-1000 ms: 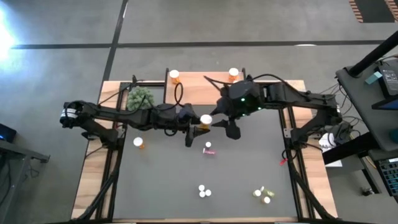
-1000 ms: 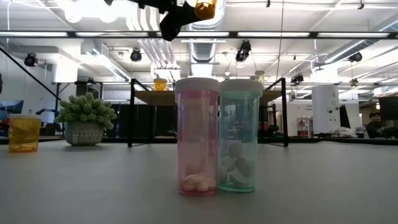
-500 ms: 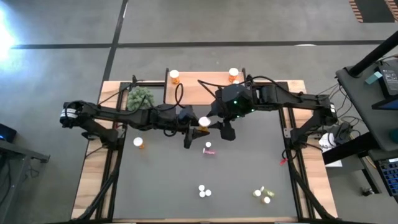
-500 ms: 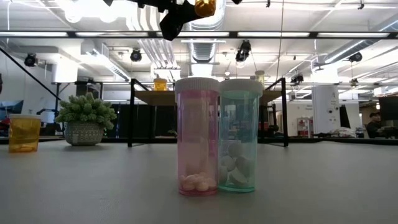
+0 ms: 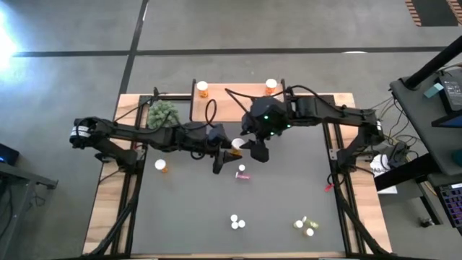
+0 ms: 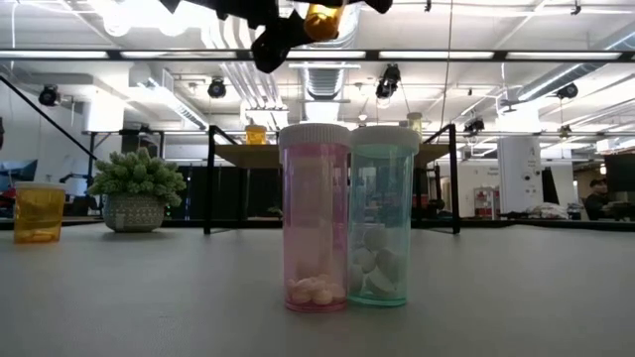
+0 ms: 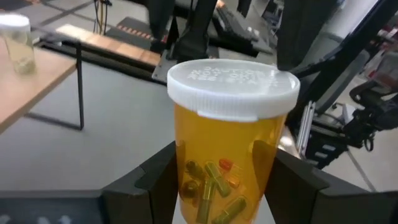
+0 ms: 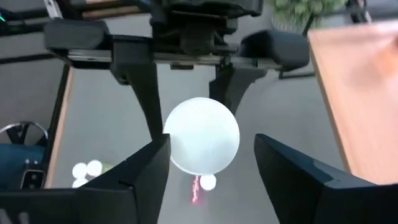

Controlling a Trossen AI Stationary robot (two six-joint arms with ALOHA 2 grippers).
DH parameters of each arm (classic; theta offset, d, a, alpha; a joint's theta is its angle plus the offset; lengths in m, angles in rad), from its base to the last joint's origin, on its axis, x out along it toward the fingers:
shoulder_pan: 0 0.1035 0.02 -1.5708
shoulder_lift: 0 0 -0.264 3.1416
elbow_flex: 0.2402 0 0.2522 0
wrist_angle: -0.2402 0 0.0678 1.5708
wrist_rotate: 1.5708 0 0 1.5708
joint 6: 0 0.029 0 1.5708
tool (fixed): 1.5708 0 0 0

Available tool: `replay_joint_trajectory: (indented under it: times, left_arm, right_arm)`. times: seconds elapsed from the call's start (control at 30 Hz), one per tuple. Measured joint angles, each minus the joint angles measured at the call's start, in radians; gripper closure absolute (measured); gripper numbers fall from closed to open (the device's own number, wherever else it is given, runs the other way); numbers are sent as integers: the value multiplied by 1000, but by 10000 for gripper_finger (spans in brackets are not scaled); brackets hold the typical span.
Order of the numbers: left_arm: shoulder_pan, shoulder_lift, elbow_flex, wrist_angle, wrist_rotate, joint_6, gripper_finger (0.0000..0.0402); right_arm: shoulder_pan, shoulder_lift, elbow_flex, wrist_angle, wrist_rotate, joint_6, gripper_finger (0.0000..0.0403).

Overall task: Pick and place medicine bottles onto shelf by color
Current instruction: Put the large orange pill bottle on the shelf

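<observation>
Two hands meet over the middle of the desk [image 5: 108,217] in the high view: the left hand [image 5: 229,149] holds an orange bottle [image 5: 237,144] upright, white cap up, and the right hand [image 5: 254,147] sits just beside it on its right, nearer the shelf [image 5: 234,101], which lies beyond both toward the far edge with one orange-bodied and one pale, clear-bodied bottle already on it. From the low view, the orange bottle [image 6: 322,18] hangs high above the desk, well above the pink bottle [image 6: 316,218] in front. Seen by the left wrist, the left hand's fingers [image 7: 152,183] are closed against the bottle's body on both sides, long axis vertical. Looking down from the right wrist, the cap [image 8: 202,142] lies between the right hand's spread fingers [image 8: 137,171], which do not yet touch it; a handover looks likely.
</observation>
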Motion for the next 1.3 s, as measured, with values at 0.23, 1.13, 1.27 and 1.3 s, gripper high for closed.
replay_joint_trajectory:
  times: [0.23,1.13,1.27,1.3]
  left_arm:
    - [-1,1,0,-44,4,0,221]
    - [-5,-1,-6,-51,5,2,221]
    - [-6,-1,-6,-51,5,2,221]
    - [-6,-1,-6,-51,5,2,221]
  right_arm:
    - [0,102,139,-83,2,-10,118]
    - [3,201,260,-175,-83,40,99]
    - [3,226,260,-176,-82,31,103]
    - [3,230,260,-176,-82,30,105]
